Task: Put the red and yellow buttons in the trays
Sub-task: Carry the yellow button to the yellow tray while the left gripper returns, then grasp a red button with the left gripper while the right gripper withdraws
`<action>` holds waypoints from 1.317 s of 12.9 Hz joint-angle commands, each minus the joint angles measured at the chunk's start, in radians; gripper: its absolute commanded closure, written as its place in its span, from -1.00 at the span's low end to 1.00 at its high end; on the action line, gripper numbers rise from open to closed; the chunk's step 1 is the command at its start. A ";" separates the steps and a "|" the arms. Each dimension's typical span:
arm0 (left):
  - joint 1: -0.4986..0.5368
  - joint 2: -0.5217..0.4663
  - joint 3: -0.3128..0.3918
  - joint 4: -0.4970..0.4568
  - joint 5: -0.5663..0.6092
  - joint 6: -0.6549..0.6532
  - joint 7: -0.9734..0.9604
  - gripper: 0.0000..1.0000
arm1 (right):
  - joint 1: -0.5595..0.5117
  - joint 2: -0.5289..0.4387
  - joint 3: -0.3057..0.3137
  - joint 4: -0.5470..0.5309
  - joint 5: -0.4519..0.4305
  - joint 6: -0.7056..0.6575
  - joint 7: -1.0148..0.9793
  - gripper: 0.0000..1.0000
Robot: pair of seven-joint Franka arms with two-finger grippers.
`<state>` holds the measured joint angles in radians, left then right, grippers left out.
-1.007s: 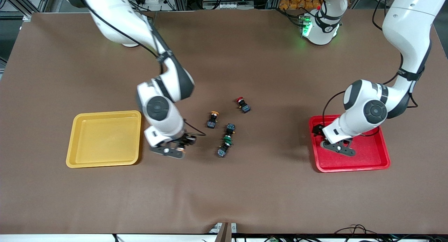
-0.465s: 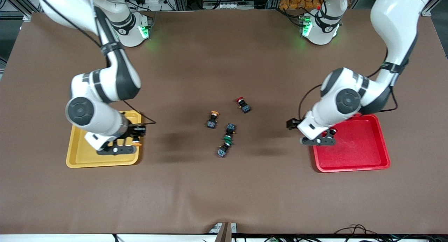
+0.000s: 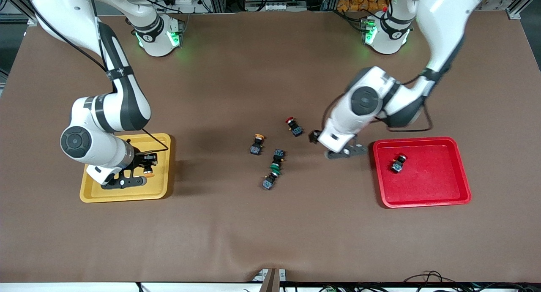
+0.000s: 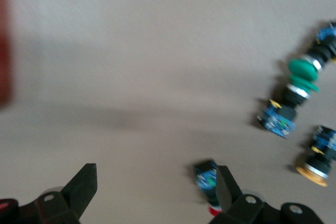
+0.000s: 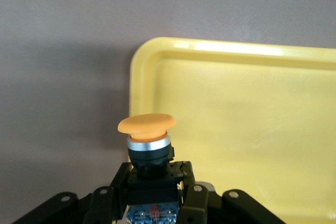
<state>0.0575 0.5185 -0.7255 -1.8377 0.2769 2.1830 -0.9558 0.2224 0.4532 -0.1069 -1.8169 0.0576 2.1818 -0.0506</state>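
Note:
My right gripper (image 3: 141, 174) is shut on a yellow-capped button (image 3: 148, 172) and holds it over the yellow tray (image 3: 97, 192). In the right wrist view the button (image 5: 147, 129) stands cap-up between the fingers (image 5: 193, 199), over the edge of the tray (image 5: 241, 124). My left gripper (image 3: 343, 151) is open and empty over the table between the red tray (image 3: 422, 199) and a loose red button (image 3: 292, 126). That button (image 4: 206, 178) lies close to one finger (image 4: 227, 184). One red button (image 3: 397, 163) lies in the red tray. A second yellow button (image 3: 256, 144) lies mid-table.
Two green-capped switches (image 3: 274, 169) lie cap to cap, nearer the front camera than the loose red and yellow buttons. They also show in the left wrist view (image 4: 302, 74). Brown mat covers the table.
My right gripper carried the yellow button from mid-table to over the yellow tray. My left gripper let go of a red button in the red tray and moved toward the middle.

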 commanded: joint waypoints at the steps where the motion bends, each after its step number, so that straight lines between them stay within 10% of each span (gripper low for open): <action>1: -0.045 0.034 0.009 0.009 0.007 0.009 -0.102 -1.00 | -0.021 0.008 -0.011 -0.085 -0.005 0.126 -0.072 1.00; 8: -0.174 0.172 0.048 -0.014 0.259 0.129 -0.461 -1.00 | -0.017 0.085 -0.028 -0.120 -0.002 0.219 -0.069 1.00; 9: -0.173 0.187 0.048 -0.014 0.293 0.129 -0.492 -1.00 | -0.015 0.085 -0.028 -0.119 -0.002 0.213 -0.066 0.52; 10: -0.174 0.189 0.048 -0.015 0.294 0.129 -0.495 -1.00 | -0.015 0.085 -0.030 -0.119 -0.001 0.214 -0.066 -0.79; 17: -0.194 0.236 0.048 -0.006 0.301 0.173 -0.537 -1.00 | -0.021 -0.049 -0.043 -0.111 0.001 0.077 -0.072 -1.00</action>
<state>-0.1261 0.7265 -0.6781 -1.8598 0.5454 2.3318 -1.4534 0.2127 0.5133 -0.1534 -1.9113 0.0577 2.3401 -0.1127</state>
